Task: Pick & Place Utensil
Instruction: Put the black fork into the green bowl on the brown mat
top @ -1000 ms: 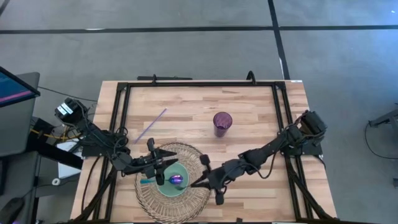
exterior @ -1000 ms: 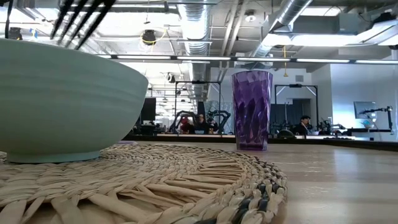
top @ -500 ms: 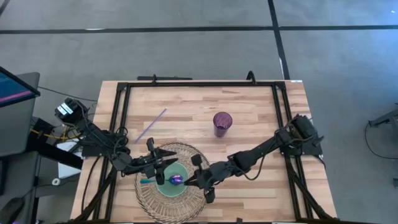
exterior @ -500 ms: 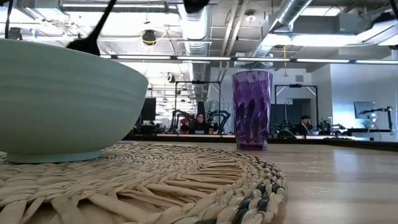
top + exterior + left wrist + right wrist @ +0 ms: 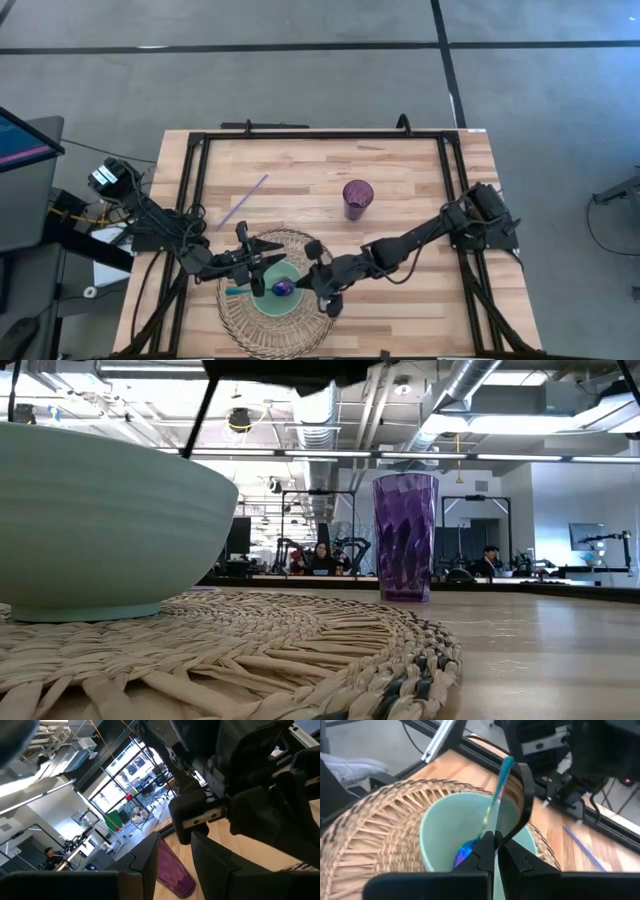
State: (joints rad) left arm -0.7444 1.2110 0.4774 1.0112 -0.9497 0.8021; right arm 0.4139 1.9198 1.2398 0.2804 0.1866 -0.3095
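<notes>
A spoon (image 5: 281, 289) with an iridescent purple head and a teal handle (image 5: 504, 770) lies in a pale green bowl (image 5: 275, 308). Its head is down inside the bowl and its handle leans on the rim toward the table's left. The bowl (image 5: 100, 520) stands on a round woven mat (image 5: 300, 325). My right gripper (image 5: 302, 284) reaches in over the bowl's right rim. In the right wrist view, my right gripper (image 5: 496, 843) is shut, with only a sliver between the fingers. My left gripper (image 5: 272, 258) waits open over the bowl's far-left rim, holding nothing. My right gripper comes slanting down from the table's right, and its fingertips (image 5: 487, 839) are above the bowl, by the right side of the spoon's head. A dark, shiny fork held in its fingers hides that spot, so I cannot tell whether it touches the spoon. The spoon still rests in the bowl.
A purple faceted cup (image 5: 357, 197) stands upright on the wood, far and right of the mat. A thin purple stick (image 5: 243, 200) lies far-left of the mat. A black frame (image 5: 320, 134) runs round the table. The two grippers are close together over the bowl.
My right gripper has moved toward the table's left, from the mat's right edge to over the bowl's right rim. The spoon, the bowl and my left gripper have stayed where they were.
</notes>
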